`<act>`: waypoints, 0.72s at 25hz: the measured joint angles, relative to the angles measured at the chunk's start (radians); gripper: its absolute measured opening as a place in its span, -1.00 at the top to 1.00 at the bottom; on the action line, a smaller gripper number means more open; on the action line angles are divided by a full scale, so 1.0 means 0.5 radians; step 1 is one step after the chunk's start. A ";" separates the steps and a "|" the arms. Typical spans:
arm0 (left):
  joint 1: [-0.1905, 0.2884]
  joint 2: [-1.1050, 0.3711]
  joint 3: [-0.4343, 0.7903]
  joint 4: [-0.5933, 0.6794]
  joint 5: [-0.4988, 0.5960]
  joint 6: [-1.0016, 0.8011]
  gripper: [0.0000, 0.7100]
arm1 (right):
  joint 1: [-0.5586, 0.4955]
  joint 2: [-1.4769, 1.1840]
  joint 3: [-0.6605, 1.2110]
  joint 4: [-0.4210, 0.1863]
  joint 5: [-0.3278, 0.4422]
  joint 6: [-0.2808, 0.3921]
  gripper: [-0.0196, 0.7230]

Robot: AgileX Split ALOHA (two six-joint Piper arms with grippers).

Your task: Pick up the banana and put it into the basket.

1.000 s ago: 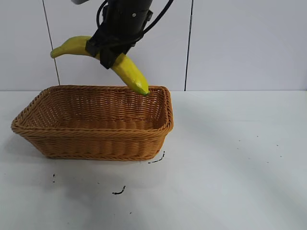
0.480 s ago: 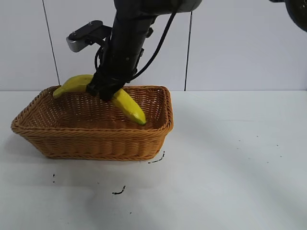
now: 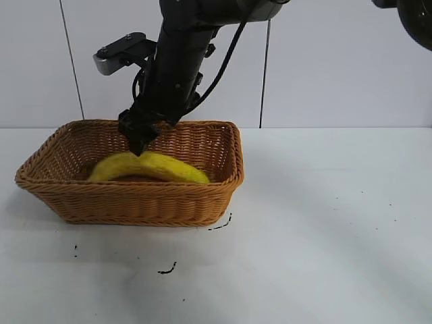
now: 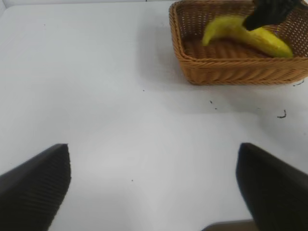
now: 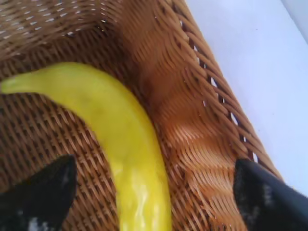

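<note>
The yellow banana (image 3: pixel 148 167) lies on the floor of the woven basket (image 3: pixel 135 199), free of any grip. My right gripper (image 3: pixel 140 140) hangs inside the basket just above the banana's middle. In the right wrist view its jaws stand wide open, a black fingertip (image 5: pixel 45 190) on either side of the banana (image 5: pixel 122 134), apart from it, over the basket's weave (image 5: pixel 192 120). My left gripper (image 4: pixel 154 185) is open over bare table, away from the basket (image 4: pixel 231 72). From there the banana (image 4: pixel 240 31) and the right gripper (image 4: pixel 269 12) show farther off.
The basket sits at the left of a white table (image 3: pixel 324 223) against a white panelled wall. Small black marks (image 3: pixel 167 270) lie on the table in front of the basket. The left arm does not show in the exterior view.
The right gripper came down into the basket with the banana, then opened. The banana dropped from its tilted hold and now lies flat on the basket floor.
</note>
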 joint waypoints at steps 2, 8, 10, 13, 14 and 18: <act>0.000 0.000 0.000 0.000 0.000 0.000 -0.95 | -0.015 -0.061 0.000 0.000 0.054 0.096 -0.91; 0.000 0.000 0.000 0.000 0.000 0.000 -0.95 | -0.163 -0.208 -0.008 0.022 0.166 0.331 -0.91; 0.000 0.000 0.000 0.000 0.000 0.000 -0.95 | -0.238 -0.222 -0.008 0.033 0.203 0.391 -0.91; 0.000 0.000 0.000 0.000 0.002 0.000 -0.95 | -0.378 -0.224 -0.008 0.046 0.272 0.447 -0.91; 0.000 0.000 0.000 0.000 0.001 0.000 -0.95 | -0.431 -0.224 -0.008 0.046 0.297 0.460 -0.91; 0.000 0.000 0.000 0.000 0.001 0.000 -0.95 | -0.636 -0.224 -0.008 0.056 0.361 0.474 -0.91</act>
